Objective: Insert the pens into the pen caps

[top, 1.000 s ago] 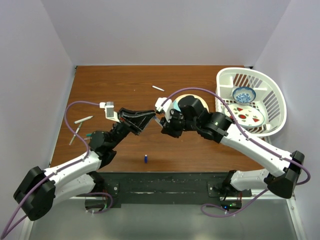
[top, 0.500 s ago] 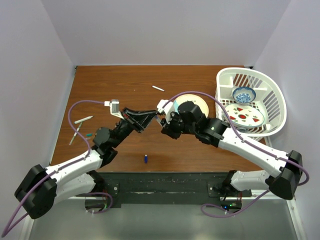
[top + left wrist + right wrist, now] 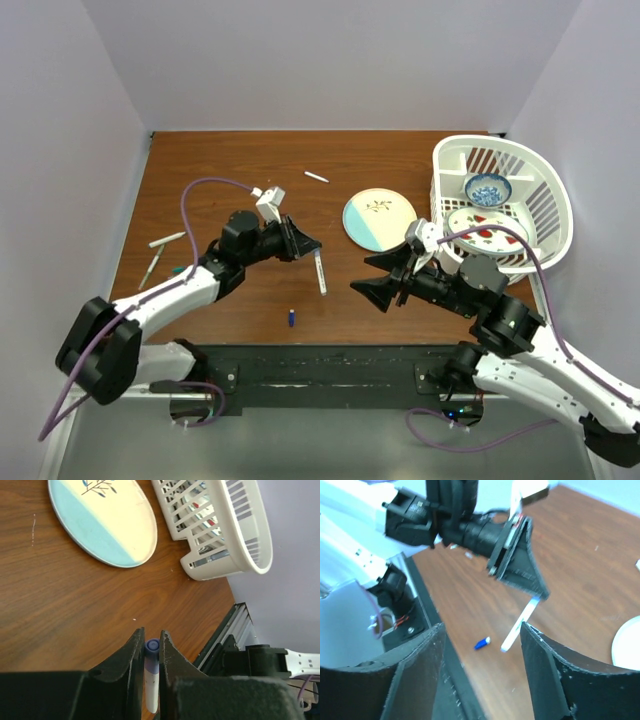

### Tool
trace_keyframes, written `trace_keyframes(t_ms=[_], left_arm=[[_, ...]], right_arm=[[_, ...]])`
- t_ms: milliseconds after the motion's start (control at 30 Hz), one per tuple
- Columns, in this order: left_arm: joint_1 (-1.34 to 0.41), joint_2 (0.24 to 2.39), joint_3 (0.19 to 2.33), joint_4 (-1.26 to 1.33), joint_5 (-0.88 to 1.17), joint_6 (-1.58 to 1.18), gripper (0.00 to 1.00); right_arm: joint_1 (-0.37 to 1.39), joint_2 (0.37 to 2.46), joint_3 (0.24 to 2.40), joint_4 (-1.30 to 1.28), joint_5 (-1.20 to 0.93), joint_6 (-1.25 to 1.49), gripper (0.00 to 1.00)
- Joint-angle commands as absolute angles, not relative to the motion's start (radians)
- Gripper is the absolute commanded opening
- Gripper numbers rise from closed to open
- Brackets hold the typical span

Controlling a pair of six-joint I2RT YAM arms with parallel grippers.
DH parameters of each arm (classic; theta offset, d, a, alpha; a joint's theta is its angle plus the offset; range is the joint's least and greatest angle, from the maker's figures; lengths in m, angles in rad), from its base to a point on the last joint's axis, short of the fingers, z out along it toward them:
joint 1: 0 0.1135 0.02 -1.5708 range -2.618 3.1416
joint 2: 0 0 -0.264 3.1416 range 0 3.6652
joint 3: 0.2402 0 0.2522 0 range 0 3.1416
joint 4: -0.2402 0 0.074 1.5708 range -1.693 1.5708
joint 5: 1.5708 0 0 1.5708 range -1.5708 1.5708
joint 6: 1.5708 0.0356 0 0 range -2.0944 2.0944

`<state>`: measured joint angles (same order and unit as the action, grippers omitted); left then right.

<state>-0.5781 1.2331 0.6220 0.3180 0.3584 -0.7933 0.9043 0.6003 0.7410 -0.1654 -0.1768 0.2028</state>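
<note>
My left gripper (image 3: 312, 247) is shut on a white pen (image 3: 320, 272) that sticks out past its fingertips toward the table's near edge. In the left wrist view the gripper (image 3: 151, 632) pinches the pen (image 3: 151, 692), and a dark blue pen cap (image 3: 152, 649) sits on its held end. My right gripper (image 3: 360, 274) hangs open and empty just right of it. In the right wrist view the gripper (image 3: 481, 630) frames the pen (image 3: 519, 630) and a loose blue cap (image 3: 482, 643). That cap (image 3: 291, 318) lies near the front edge. A green cap (image 3: 178, 269) lies at the left.
Two loose pens (image 3: 167, 239) (image 3: 152, 268) lie at the table's left edge and another pen (image 3: 316, 177) at the back middle. A pale blue and cream plate (image 3: 380, 220) sits right of centre. A white basket (image 3: 545, 190) with dishes stands at the back right.
The right gripper has opened and pulled back to the right and nearer. The left gripper kept the pen and swung it down over the table's middle.
</note>
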Motion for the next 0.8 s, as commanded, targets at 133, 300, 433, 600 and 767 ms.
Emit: trace_keyframes(t_ms=[133, 300, 433, 600, 767], left_arm=[[-0.572, 1.498, 0.764, 0.24, 0.29, -0.723, 0.0], [-0.574, 1.592, 0.828, 0.17, 0.233, -0.684, 0.11], [-0.574, 1.627, 0.888, 0.083, 0.226, -0.654, 0.39], [-0.562, 1.626, 1.139, -0.168, 0.075, -0.464, 0.57], [-0.508, 1.765, 1.47, -0.365, -0.023, -0.237, 0.59]], right_arm=[[0.908, 0.612, 0.753, -0.238, -0.137, 0.308, 0.77], [0.908, 0.626, 0.784, -0.256, -0.086, 0.325, 0.85], [0.907, 0.62, 0.779, -0.253, -0.061, 0.331, 0.88], [0.908, 0.609, 0.773, -0.275, -0.077, 0.344, 0.88], [0.91, 0.591, 0.733, -0.249, -0.074, 0.342, 0.88]])
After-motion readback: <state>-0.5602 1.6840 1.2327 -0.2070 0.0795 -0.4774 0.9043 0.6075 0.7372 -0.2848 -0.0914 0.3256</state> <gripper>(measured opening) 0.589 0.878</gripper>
